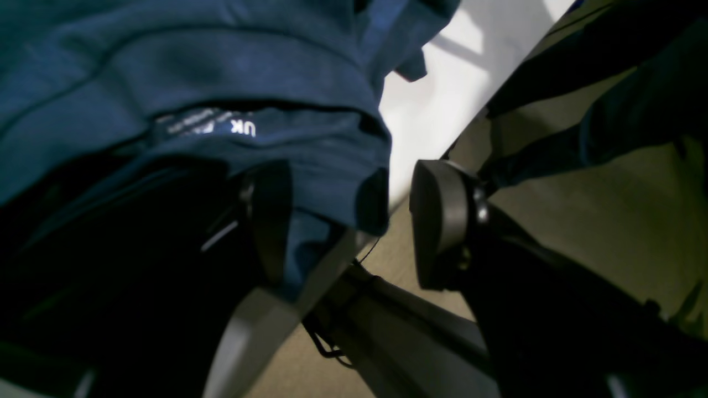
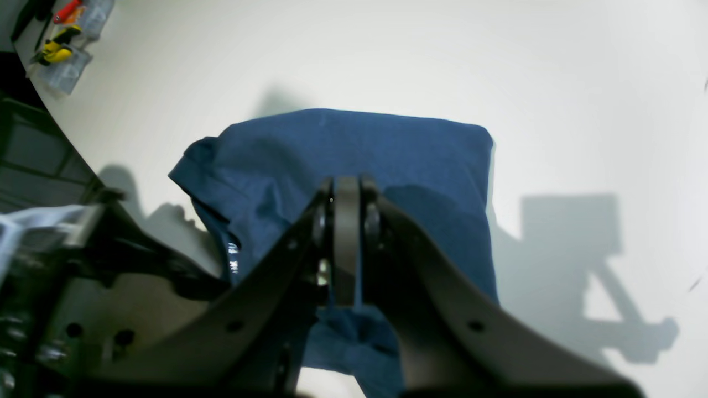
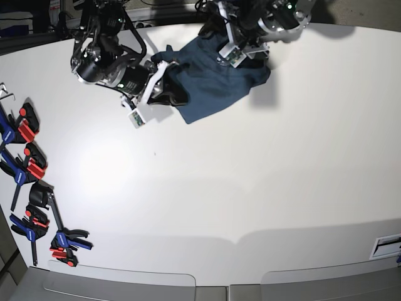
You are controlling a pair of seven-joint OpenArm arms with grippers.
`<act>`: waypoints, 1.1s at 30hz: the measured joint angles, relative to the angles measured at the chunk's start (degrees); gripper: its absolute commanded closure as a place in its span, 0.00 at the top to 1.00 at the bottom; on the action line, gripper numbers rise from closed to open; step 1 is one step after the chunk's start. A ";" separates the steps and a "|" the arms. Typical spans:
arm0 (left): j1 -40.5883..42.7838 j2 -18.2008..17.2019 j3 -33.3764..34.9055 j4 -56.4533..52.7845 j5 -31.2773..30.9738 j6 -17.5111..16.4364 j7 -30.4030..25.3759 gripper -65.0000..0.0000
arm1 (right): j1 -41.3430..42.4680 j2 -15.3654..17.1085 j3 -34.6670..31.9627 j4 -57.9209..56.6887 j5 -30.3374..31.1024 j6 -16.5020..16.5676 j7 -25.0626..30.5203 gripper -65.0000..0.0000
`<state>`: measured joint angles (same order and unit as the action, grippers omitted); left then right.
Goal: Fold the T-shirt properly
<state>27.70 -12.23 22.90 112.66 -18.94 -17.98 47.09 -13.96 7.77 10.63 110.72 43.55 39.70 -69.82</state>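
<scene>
T-shirt (image 3: 216,88) lies bundled at the desk's (image 3: 250,188) far edge between our end effectors. Our left end effector (image 1: 343,221) gapes beside its collar, gripping nothing; our right end effector (image 2: 347,243) is pinched shut on its near-left fold.

The T-shirt (image 3: 213,84) is lying at the far side of the table (image 3: 250,188), between the two arms. The clamps (image 3: 28,182) are sitting along the table's left edge.

The soft, wrinkled cotton T-shirt (image 3: 213,84) is plain dark teal-blue, with white lettering at its neck. The bench (image 3: 250,188) is white. The small clamps (image 3: 28,166) are red, blue and black.
</scene>
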 measured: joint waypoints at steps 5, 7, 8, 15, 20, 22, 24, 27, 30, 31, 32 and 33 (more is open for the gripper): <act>-1.53 -0.04 -0.02 -3.32 0.37 0.15 0.90 0.20 | 0.00 0.00 0.00 0.00 -0.04 -0.02 -0.02 0.00; -1.51 -0.04 -0.07 -3.17 0.44 0.15 0.96 0.00 | 0.00 0.00 0.00 0.00 -0.04 -0.02 0.02 0.00; -1.51 -0.04 -0.07 -2.75 0.44 0.13 1.66 0.00 | -0.02 0.00 0.00 0.00 -0.04 -0.02 -0.02 0.00; -1.51 -0.07 -0.07 5.20 0.39 0.13 9.22 0.00 | 0.00 0.00 0.00 0.00 -0.09 -0.02 -0.04 0.00; -1.51 -0.11 -0.07 7.61 1.16 -0.02 11.47 0.00 | 0.00 0.00 0.00 0.00 -0.09 -0.02 -0.02 0.00; -1.51 -0.17 -0.07 7.61 4.02 -0.02 12.35 0.00 | -0.02 0.00 0.00 0.00 -0.09 -0.02 -0.02 0.00; -1.51 -0.17 -0.07 7.61 6.47 0.00 14.23 0.00 | 0.00 0.02 0.00 0.00 -0.90 0.00 0.00 0.00; -1.20 -0.17 -0.07 7.61 8.66 -0.02 14.86 0.00 | -0.02 0.00 0.00 0.00 -1.55 -0.02 -0.02 0.00; -1.20 -0.22 -0.07 7.63 8.87 2.05 15.93 0.00 | 0.00 0.02 0.00 0.00 -1.55 -0.02 -0.02 0.00; -1.20 -0.33 -0.07 7.63 8.92 2.14 15.98 0.00 | -0.02 0.02 0.02 0.00 -1.55 -0.02 -0.02 0.00; -1.20 -0.37 -0.07 7.63 8.87 2.14 16.02 0.00 | 0.00 0.00 0.00 0.00 -1.55 -0.02 0.00 0.00; -1.20 -0.35 -0.07 7.63 8.87 2.14 16.22 0.00 | -0.02 0.00 0.00 0.00 -1.53 -0.02 0.00 0.00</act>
<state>26.50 -12.58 22.83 120.29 -10.07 -15.84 63.31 -13.98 7.77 10.63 110.72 42.02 39.68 -69.82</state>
